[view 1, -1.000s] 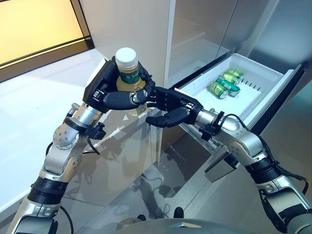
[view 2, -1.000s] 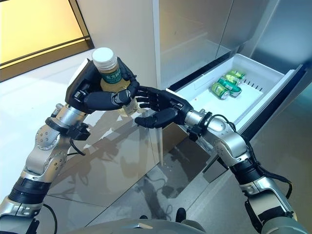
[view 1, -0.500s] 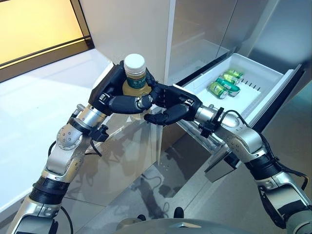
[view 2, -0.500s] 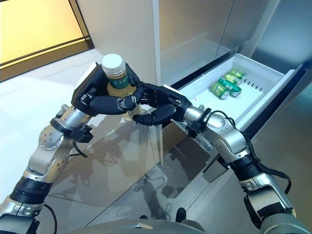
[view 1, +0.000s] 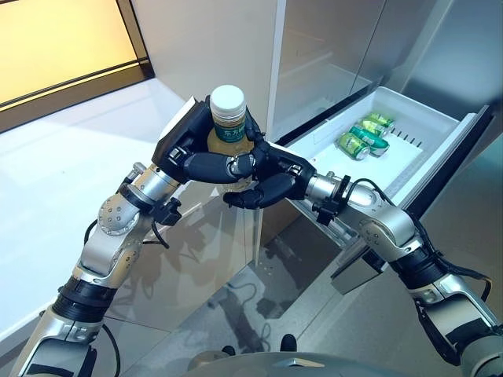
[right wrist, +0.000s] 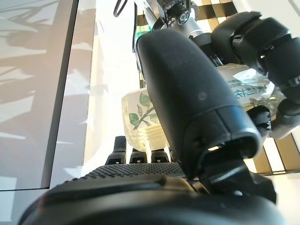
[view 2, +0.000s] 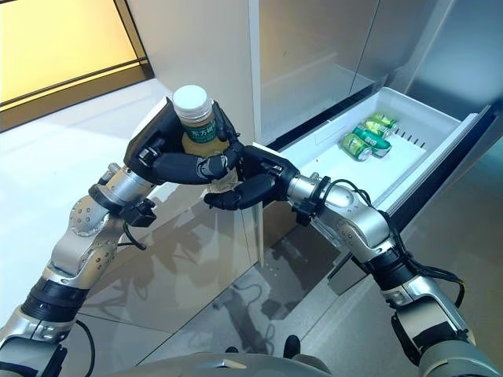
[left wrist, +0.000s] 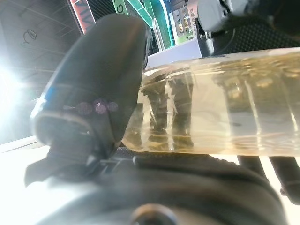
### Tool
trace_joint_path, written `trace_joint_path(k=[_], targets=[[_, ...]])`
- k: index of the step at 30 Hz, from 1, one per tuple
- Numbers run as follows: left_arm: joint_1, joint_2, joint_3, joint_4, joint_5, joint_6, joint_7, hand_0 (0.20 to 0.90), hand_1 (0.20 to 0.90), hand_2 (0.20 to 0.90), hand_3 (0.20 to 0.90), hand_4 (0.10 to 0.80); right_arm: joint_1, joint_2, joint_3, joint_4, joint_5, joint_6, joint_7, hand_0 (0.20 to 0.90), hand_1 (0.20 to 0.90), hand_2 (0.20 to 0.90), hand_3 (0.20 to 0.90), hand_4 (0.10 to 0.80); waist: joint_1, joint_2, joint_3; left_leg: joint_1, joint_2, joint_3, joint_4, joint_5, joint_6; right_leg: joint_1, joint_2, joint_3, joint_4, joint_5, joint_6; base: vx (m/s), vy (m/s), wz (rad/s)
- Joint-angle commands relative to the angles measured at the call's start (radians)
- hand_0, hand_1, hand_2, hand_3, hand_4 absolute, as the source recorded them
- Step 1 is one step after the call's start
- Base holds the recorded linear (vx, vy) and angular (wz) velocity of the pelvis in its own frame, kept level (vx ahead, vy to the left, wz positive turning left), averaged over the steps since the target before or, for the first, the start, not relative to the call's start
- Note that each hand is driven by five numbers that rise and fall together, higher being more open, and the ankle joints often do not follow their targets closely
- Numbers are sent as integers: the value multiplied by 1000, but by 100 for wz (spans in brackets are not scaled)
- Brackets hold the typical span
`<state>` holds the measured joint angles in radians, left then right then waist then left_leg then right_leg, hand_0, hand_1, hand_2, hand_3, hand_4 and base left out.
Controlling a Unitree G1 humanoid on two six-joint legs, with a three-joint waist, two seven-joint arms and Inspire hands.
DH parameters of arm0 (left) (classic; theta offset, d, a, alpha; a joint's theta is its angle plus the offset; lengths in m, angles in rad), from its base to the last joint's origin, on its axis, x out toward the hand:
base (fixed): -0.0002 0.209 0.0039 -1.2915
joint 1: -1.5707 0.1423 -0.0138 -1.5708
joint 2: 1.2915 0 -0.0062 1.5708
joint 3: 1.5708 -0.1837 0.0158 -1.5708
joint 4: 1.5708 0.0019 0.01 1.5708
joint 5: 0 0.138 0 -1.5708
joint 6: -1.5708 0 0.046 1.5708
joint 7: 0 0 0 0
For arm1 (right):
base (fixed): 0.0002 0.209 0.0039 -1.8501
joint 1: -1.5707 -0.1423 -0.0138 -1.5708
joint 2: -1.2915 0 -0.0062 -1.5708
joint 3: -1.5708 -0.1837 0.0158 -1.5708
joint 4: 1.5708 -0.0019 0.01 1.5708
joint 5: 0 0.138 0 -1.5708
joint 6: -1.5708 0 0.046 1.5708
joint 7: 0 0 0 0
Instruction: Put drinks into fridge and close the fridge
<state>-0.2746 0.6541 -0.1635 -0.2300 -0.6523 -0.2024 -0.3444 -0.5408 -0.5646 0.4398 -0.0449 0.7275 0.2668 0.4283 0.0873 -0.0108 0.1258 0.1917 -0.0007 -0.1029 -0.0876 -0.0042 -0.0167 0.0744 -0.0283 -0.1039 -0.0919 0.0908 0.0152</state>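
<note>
One bottle (view 1: 226, 141) of pale yellow drink, white-capped and green-labelled, is held upright in mid-air in front of the fridge (view 1: 330, 47), beside the pulled-out drawer (view 1: 409, 157) and not yet over it. The left robot hand (view 1: 192, 153) has its fingers curled round the bottle's body below the cap, which keeps the cap up and the weight carried from the side. The right robot hand (view 1: 271, 177) meets the same bottle from the drawer side: its own wrist view shows the fingers lying under and along the label with the thumb arched over the body (contact on the thumb side cannot be confirmed), so it is judged to be closing on the bottle without a settled grip. This two-handed arrangement is read as a handover, since the right arm is the one nearest the drawer. Count: one bottle in hand; cans (view 1: 361, 135) in the drawer, green, lying on their sides at its far end, appearing to be three though they overlap. The drawer stands fully open, so both placing and closing remain outstanding
</note>
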Motion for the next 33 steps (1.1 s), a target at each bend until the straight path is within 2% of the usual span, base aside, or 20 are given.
trace_joint_path(k=[1,2,3,4,21,22,23,30,33], targets=[[-212,-7,-23,-73,-127,-106,14,300,300,300,200,100,-176,71,2,-55,67,-78,6,752,752,752,727,627,-3,-25,-122,-64,-57,-12,0,-27,15,73,-23,-42,17,-95,63,0,0,0],[-213,-8,-25,-72,-129,-105,12,300,300,300,200,100,-179,74,4,-52,65,-80,5,474,474,474,403,303,-3,-24,-122,-63,-58,-12,0,-27,15,73,-23,-42,17,-95,63,-32,6,0],[-213,-10,-25,-71,-131,-104,10,300,300,300,200,100,-182,75,6,-52,63,-81,3,427,427,427,348,248,-3,-25,-121,-68,-59,-12,0,-18,15,67,-24,-43,20,-88,62,0,0,0],[-214,-11,-26,-70,-137,-102,7,300,300,300,200,100,-186,77,8,-50,62,-82,0,300,300,300,200,100,-2,-25,-123,-68,-59,-12,0,-17,15,66,-24,-43,20,-87,63,0,0,0],[-196,-9,-21,-67,-154,-65,-27,300,300,300,200,100,-210,75,-7,-53,67,-122,-23,300,300,300,200,100,4,-23,-125,-69,-60,-13,0,-16,18,65,-26,-45,21,-85,63,-4,1,0],[-196,-9,-21,-66,-150,-66,-26,564,564,564,507,407,-209,76,-8,-52,62,-124,-22,300,300,300,200,100,3,-23,-126,-70,-60,-14,0,-16,18,65,-26,-44,20,-85,63,0,0,0],[-196,-9,-20,-64,-143,-68,-24,900,900,900,900,800,-210,75,-9,-50,62,-128,-23,300,300,300,200,100,3,-23,-125,-70,-60,-14,0,-16,18,64,-26,-45,21,-84,63,0,0,0],[-192,13,-3,-51,-77,-102,30,900,900,900,900,800,-216,55,-24,-57,69,-143,-41,300,300,300,200,100,4,-24,-127,-70,-60,-14,0,-15,18,65,-25,-43,19,-84,64,0,0,0],[-179,27,30,-39,-50,-116,67,900,900,900,900,800,-212,42,-48,-68,66,-159,-58,300,300,300,200,100,3,-24,-128,-70,-58,-13,0,-15,17,64,-24,-41,19,-84,63,0,0,0]])
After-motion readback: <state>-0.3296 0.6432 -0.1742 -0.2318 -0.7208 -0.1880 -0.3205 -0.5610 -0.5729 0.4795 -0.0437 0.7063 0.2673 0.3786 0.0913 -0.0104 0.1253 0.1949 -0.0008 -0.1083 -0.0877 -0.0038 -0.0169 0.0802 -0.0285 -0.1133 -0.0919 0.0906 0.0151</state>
